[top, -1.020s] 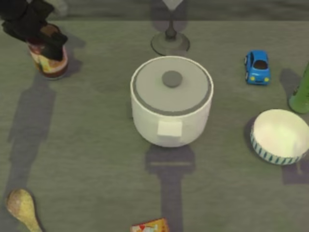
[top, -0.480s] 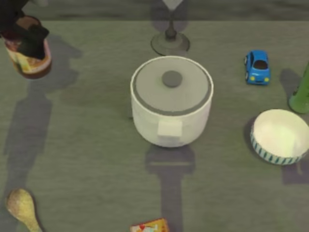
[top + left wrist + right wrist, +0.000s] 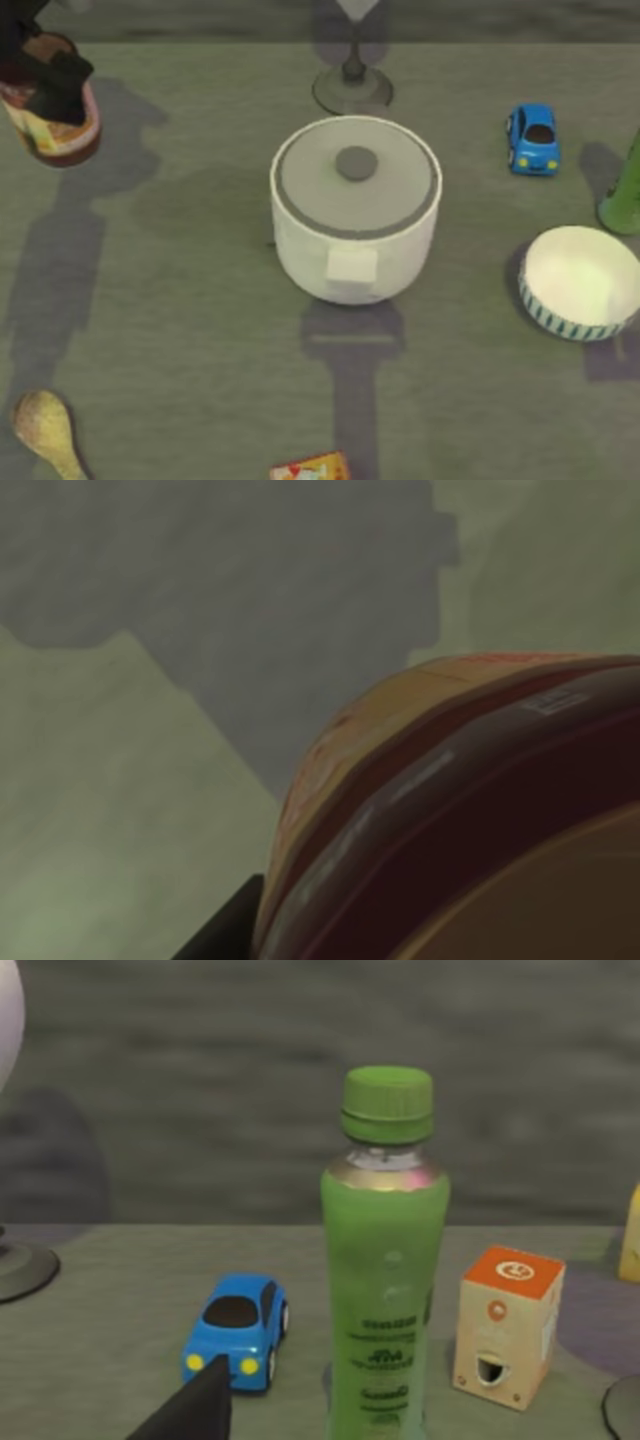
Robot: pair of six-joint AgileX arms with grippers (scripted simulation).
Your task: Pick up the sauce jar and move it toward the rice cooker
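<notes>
The sauce jar [image 3: 58, 138], with its orange-yellow label and dark sauce, hangs at the table's far left back corner, and its shadow falls on the cloth to its right. My left gripper [image 3: 48, 82] comes down over its brown lid and is shut on it. In the left wrist view the jar [image 3: 420, 780] fills the lower part, with one dark finger [image 3: 225, 935] against its side. The rice cooker [image 3: 355, 205], white with a grey lid and dark knob, stands mid-table, well to the right of the jar. My right arm is out of the top view.
A stemmed glass base [image 3: 352, 90] stands behind the cooker. At the right are a blue toy car [image 3: 532, 138], a green bottle [image 3: 625, 190] and a striped bowl [image 3: 580, 283]. A wooden spoon [image 3: 45, 430] and a red-orange packet [image 3: 310, 467] lie along the front edge. An orange box [image 3: 505, 1325] sits beside the bottle.
My left gripper has carried the jar up off the table and leftward, away from the cooker; in the last half second it barely moved. Nothing else has shifted.
</notes>
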